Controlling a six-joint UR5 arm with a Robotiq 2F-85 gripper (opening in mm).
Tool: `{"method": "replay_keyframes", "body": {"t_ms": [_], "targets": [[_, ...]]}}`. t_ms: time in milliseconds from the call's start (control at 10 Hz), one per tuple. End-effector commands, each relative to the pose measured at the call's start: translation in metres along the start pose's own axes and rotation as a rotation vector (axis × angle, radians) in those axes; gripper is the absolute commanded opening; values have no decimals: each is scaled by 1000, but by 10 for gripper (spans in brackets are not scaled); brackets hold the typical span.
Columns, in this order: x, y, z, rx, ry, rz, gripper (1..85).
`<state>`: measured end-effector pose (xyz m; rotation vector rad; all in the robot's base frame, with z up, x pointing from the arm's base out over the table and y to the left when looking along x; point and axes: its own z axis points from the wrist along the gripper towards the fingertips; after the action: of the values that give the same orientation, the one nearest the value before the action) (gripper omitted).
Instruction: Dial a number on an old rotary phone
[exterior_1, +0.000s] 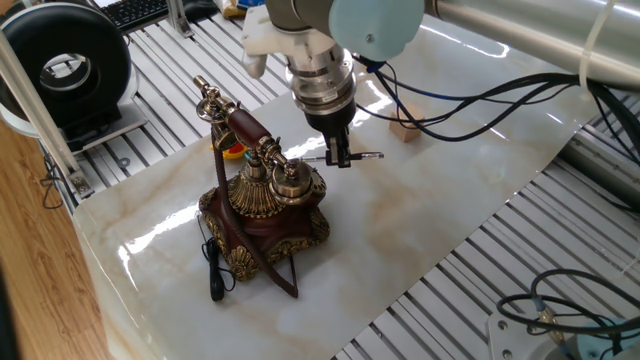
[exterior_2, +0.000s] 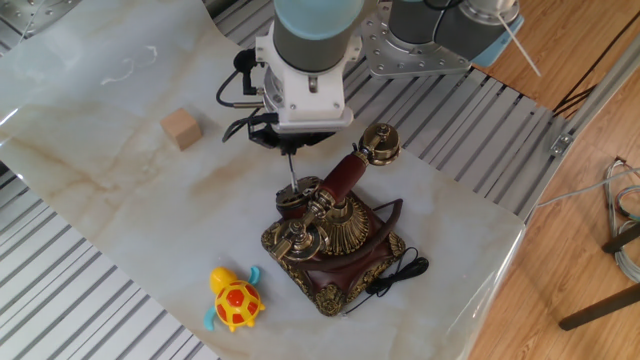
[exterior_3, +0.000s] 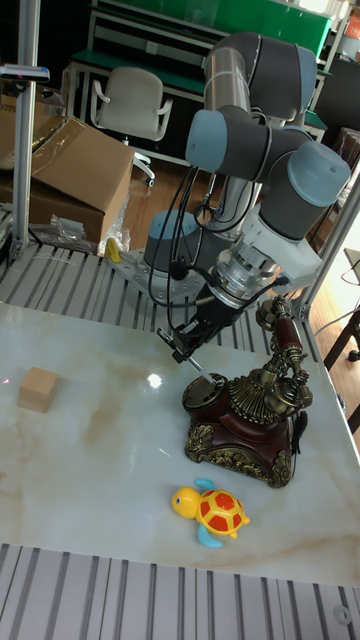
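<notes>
The old rotary phone (exterior_1: 265, 205), dark wood with brass trim, stands on the marble sheet with its handset (exterior_1: 245, 130) resting across the cradle. It also appears in the other fixed view (exterior_2: 330, 235) and the tall fixed view (exterior_3: 245, 420). My gripper (exterior_1: 340, 158) hangs just beside the phone, on the side away from the cord. It is shut on a thin metal rod (exterior_2: 292, 170). The rod's far end reaches the phone's dial side (exterior_2: 291, 198). Whether it touches the dial I cannot tell.
A small wooden cube (exterior_2: 181, 129) sits apart on the marble sheet (exterior_2: 120, 190). A yellow and orange toy turtle (exterior_2: 235, 298) lies near the phone's base. Slatted metal tabletop surrounds the sheet. Black cables (exterior_1: 480, 95) trail from the arm.
</notes>
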<state>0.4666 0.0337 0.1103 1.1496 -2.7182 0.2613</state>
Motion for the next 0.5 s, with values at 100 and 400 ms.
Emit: {"method": "replay_keyframes", "body": {"t_ms": [100, 400], "targets": [[-3, 1, 1, -1, 0, -7, 13], [-3, 3, 4, 3, 3, -8, 13]]}}
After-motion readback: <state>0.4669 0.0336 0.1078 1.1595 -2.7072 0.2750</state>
